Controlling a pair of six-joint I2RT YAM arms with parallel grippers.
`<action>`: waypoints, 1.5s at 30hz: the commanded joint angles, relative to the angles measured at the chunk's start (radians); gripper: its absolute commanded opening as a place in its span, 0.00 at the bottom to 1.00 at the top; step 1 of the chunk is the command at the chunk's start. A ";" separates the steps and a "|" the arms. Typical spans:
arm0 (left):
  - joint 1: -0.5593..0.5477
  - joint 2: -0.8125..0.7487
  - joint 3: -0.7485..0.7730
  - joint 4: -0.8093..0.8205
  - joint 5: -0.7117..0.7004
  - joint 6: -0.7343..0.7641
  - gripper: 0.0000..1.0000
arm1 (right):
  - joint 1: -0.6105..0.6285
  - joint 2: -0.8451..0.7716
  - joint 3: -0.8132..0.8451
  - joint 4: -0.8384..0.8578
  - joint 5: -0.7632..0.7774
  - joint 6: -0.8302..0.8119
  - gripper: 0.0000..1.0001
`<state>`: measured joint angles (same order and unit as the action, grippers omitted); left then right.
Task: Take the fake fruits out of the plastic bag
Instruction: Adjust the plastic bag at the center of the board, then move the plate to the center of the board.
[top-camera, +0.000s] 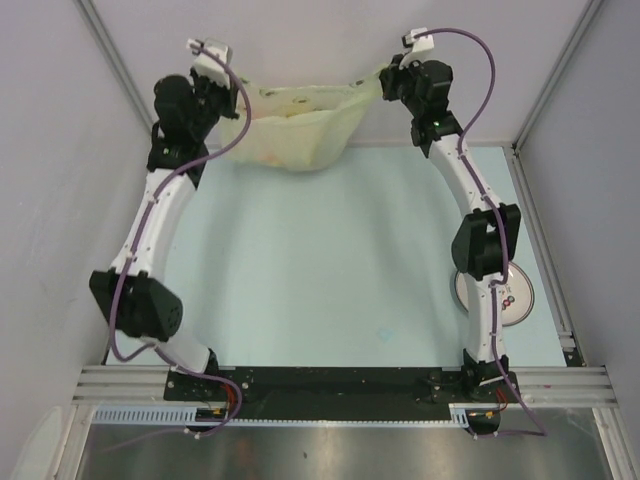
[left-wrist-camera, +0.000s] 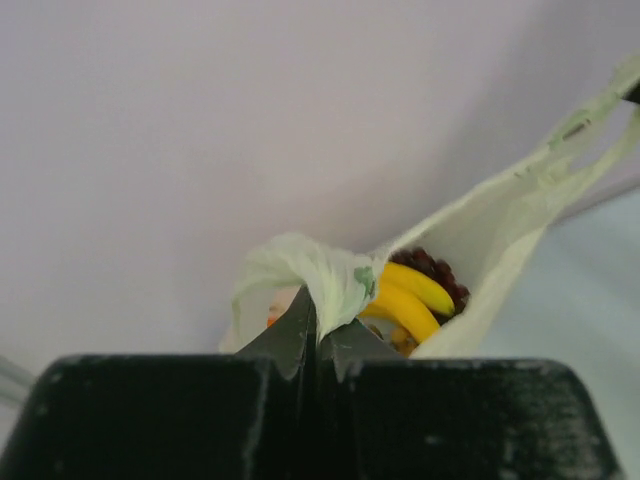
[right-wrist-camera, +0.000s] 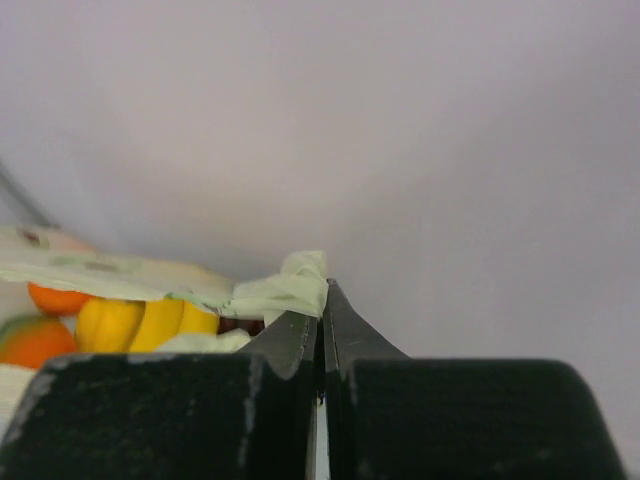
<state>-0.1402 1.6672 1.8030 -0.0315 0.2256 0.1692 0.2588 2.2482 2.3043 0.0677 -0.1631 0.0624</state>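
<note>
The pale yellow plastic bag (top-camera: 300, 125) hangs stretched between my two grippers at the far end of the table. My left gripper (top-camera: 228, 100) is shut on a bunched edge of the bag (left-wrist-camera: 310, 265). My right gripper (top-camera: 385, 82) is shut on the opposite edge (right-wrist-camera: 285, 290). The fake fruits lie inside the bag. In the left wrist view a yellow banana bunch (left-wrist-camera: 410, 298) and dark grapes (left-wrist-camera: 442, 272) show through its mouth, just beyond the left gripper (left-wrist-camera: 322, 325). The right wrist view shows bananas (right-wrist-camera: 140, 322), an orange (right-wrist-camera: 55, 298) and a green-red fruit (right-wrist-camera: 28, 342), left of the right gripper (right-wrist-camera: 323, 300).
A round white plate (top-camera: 517, 295) lies on the pale table (top-camera: 330, 270) at the right, partly under the right arm. Grey walls close in the back and both sides. A metal rail runs along the near edge by the arm bases.
</note>
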 joint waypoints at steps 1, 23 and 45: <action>-0.001 -0.257 -0.380 0.091 0.053 0.036 0.00 | 0.010 -0.185 -0.296 0.000 -0.125 -0.059 0.00; -0.144 -0.449 -0.723 -0.008 -0.011 -0.158 0.00 | -0.052 -0.892 -1.229 -0.744 0.074 -0.322 0.74; -0.144 -0.509 -0.743 -0.022 -0.094 -0.108 0.00 | -0.089 -0.653 -1.287 -0.884 0.349 0.048 0.64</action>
<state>-0.2867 1.2224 1.0420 -0.0704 0.1734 0.0444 0.1619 1.5558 0.9966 -0.7776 0.1207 0.0040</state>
